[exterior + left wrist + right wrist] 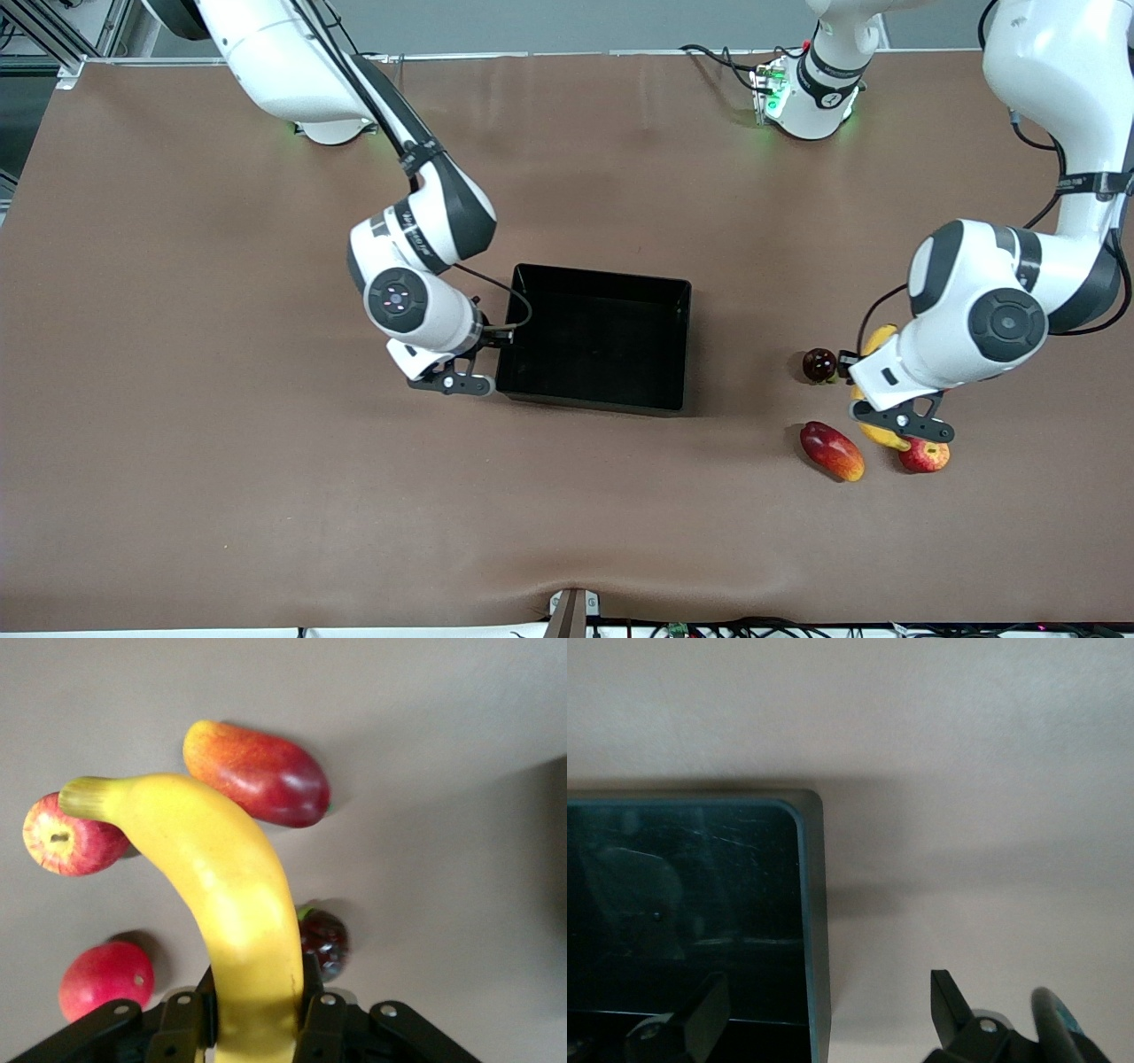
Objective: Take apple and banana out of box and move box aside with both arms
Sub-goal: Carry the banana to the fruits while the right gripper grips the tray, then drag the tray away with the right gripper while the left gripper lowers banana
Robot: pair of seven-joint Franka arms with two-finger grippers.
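Right gripper (474,368) spread wide, straddling the wall of the empty black box (595,337) mid-table at the right arm's end, left gripper (899,425) clamped on banana (226,904) over the table beside apple (924,455), mango-like fruit (831,450), dark round fruit (819,364).

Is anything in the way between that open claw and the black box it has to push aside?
Nothing visible. The right gripper is open and already at the box, its fingers straddling the wall at the right arm's end. No fruit lies inside. The left gripper holds the banana over the other fruits.
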